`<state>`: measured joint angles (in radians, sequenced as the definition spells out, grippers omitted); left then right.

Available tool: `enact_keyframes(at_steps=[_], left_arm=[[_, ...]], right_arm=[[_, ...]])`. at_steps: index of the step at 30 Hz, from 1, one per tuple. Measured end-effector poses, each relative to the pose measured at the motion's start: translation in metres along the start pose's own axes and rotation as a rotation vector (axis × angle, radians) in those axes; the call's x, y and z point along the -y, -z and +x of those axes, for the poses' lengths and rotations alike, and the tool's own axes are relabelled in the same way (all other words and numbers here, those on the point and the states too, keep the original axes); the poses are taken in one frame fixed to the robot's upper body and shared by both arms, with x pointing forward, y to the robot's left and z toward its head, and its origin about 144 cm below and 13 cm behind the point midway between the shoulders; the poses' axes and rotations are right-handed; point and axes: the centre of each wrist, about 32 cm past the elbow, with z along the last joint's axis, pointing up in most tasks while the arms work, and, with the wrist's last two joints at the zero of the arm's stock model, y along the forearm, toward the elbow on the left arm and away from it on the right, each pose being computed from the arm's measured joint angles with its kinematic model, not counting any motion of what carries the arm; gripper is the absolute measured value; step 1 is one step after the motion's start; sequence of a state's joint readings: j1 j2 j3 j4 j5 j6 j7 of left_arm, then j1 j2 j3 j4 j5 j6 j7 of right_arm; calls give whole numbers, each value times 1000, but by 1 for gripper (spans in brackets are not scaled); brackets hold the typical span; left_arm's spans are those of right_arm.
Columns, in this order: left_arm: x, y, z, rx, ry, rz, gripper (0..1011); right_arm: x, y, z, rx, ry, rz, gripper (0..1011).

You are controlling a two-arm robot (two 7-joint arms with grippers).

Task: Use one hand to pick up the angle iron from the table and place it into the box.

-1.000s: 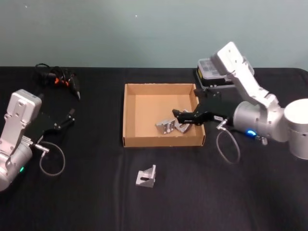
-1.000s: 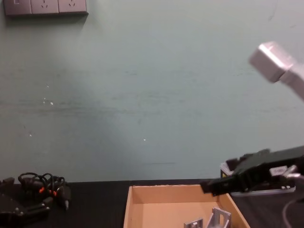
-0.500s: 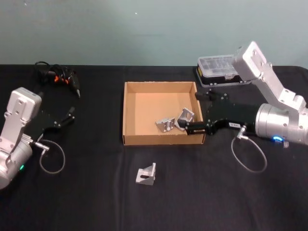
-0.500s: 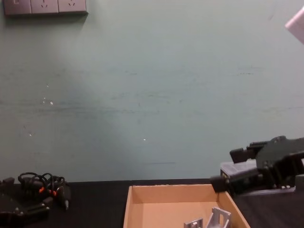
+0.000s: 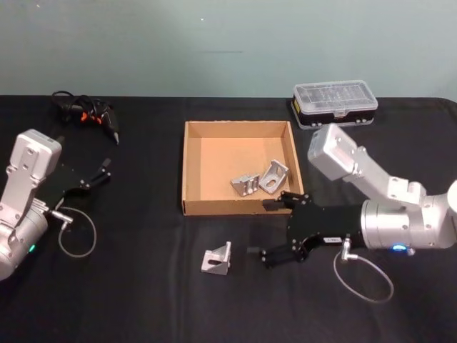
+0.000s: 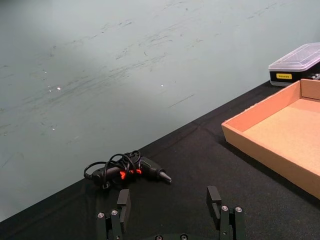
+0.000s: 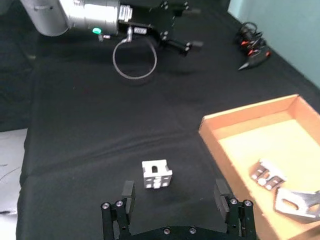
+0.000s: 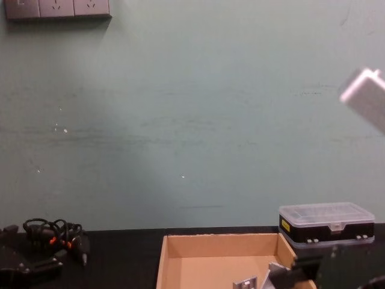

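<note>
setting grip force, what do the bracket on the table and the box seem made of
Small silver L-shaped bracket: likely bare metal, maybe aluminium or steel; pale grey, dull sheen, crisp slotted faces. Wide shallow tan box: apparently plain cardboard; matte brown, thin low walls.

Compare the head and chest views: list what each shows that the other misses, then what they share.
Head, not chest: the loose angle iron on the table, in front of the box.
Chest, not head: the wall sockets.
Both: the box, the angle irons inside it, the case behind it, the cables, the left gripper parked at the left, and the right gripper, which the head view shows open just right of the loose angle iron.
</note>
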<state>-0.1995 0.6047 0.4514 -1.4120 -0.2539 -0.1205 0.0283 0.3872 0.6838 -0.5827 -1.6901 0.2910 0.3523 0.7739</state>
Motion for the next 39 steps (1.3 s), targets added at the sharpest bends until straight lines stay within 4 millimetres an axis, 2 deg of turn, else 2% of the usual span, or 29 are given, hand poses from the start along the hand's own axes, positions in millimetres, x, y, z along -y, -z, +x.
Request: enact_keyframes(at_steps=[17,39], left_arm=[[0,0,0,0,0,0,1000],[0,0,0,0,0,0,1000]], right_arm=[[-29,13,1,-16,-41,-53,1004],[-63,14,-1,-15,-87,-69,1004]])
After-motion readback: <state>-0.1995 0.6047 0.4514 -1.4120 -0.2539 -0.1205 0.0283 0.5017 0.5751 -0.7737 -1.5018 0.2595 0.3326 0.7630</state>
